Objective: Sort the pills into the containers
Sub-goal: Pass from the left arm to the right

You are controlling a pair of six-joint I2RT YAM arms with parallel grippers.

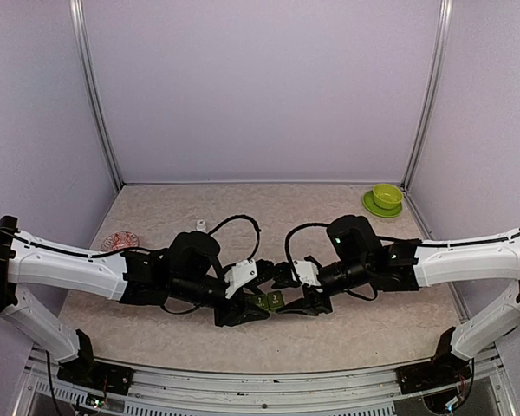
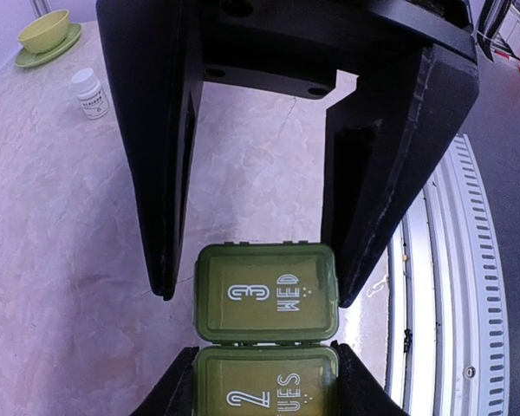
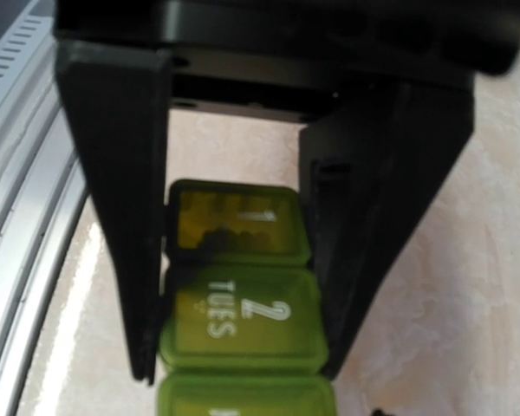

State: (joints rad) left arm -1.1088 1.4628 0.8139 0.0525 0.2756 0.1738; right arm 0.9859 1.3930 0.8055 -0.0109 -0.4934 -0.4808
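Top external view: left pincer and right pincer meet over the pale marbled table at a small dark green plastic strip of three joined square lidded compartments.
Left pincer pinches "1" and "TUES". Right pincer straddles the "WED" end; whether it grips or stands slightly spread, I cannot tell.

The left arm and right arm have white box-shaped links with black joint housings and bulky black wrists. A black cable loops over each wrist, and a green light glows on the right one. The left gripper has flat matt-black fingers under a black crossbar with two screw holes; the right gripper looks alike
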